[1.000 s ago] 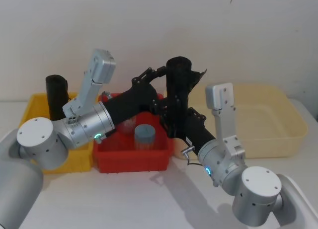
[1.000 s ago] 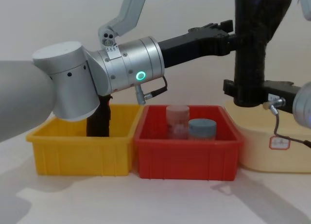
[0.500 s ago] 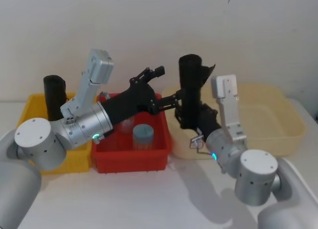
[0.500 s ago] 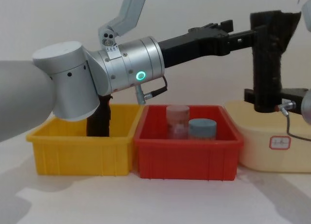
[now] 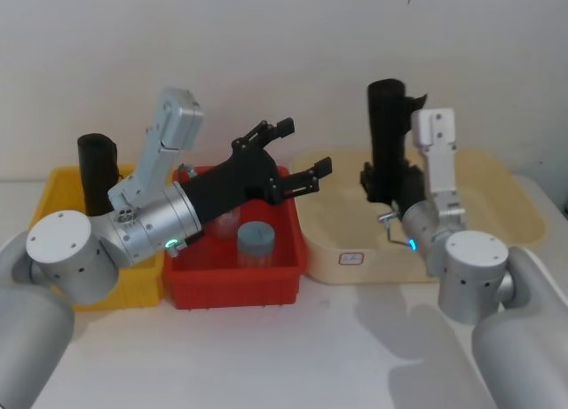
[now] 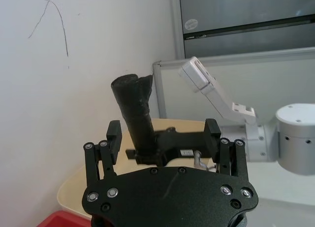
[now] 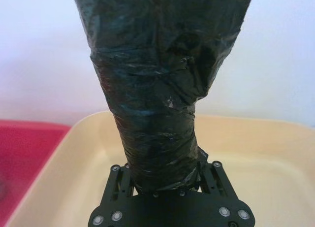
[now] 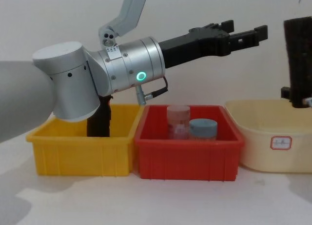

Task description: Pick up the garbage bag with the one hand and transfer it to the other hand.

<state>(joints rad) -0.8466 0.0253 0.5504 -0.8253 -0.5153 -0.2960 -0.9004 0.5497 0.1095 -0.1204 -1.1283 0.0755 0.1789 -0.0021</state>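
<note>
The yellow bin (image 5: pixel 53 200), the red bin (image 5: pixel 235 285) and the cream tub (image 5: pixel 519 218) are viewed from above by the head camera, which is aimed forward and down. The same containers are seen side-on, lower and nearer, from the chest. The left wrist camera is pointed over the spread left gripper (image 6: pixel 163 131) toward the garbage bag (image 6: pixel 137 118), which is framed very close, past the clamped right gripper (image 7: pixel 165 174), by the right wrist camera.

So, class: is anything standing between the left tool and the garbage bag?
Nothing visible. Only open air separates the open left tool from the garbage bag, which the right tool grips upright over the cream tub.
</note>
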